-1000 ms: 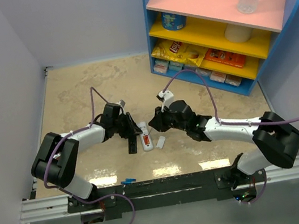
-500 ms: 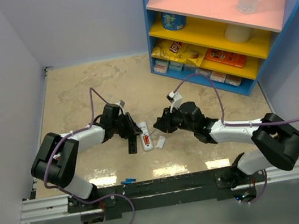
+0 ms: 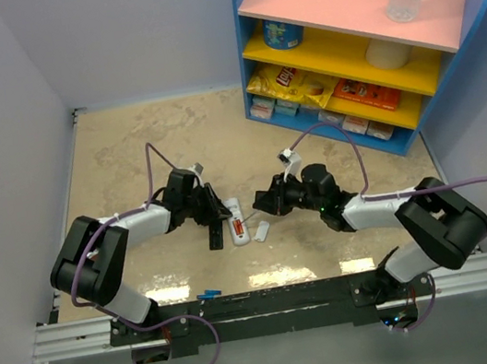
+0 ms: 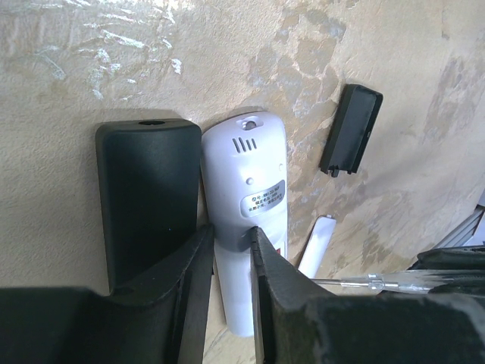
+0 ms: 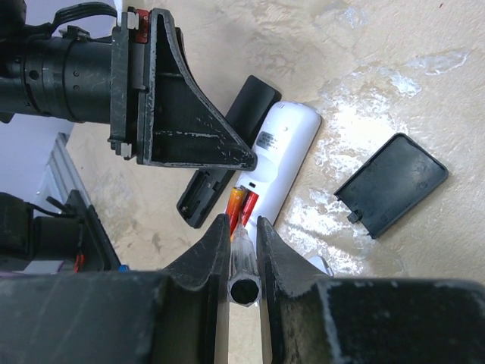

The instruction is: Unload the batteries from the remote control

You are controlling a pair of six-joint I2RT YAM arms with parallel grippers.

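The right gripper (image 5: 241, 227) has drawn slightly back toward 3 o'clock and tipped flatter. It stays clamped on a clear tool (image 5: 243, 262), whose tip touches the orange-red batteries (image 5: 241, 203). They sit in the open bay of the white remote (image 5: 286, 152), toward its 6 o'clock. The left gripper (image 4: 231, 236) presses that remote steady. Prying looks ready to begin.

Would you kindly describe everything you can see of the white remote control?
The white remote is smooth plastic, lying back up on the table, with small slots and a printed label near its rounded end. Its battery bay is open, orange-red batteries inside. The left gripper presses on its back; a black remote lies alongside.
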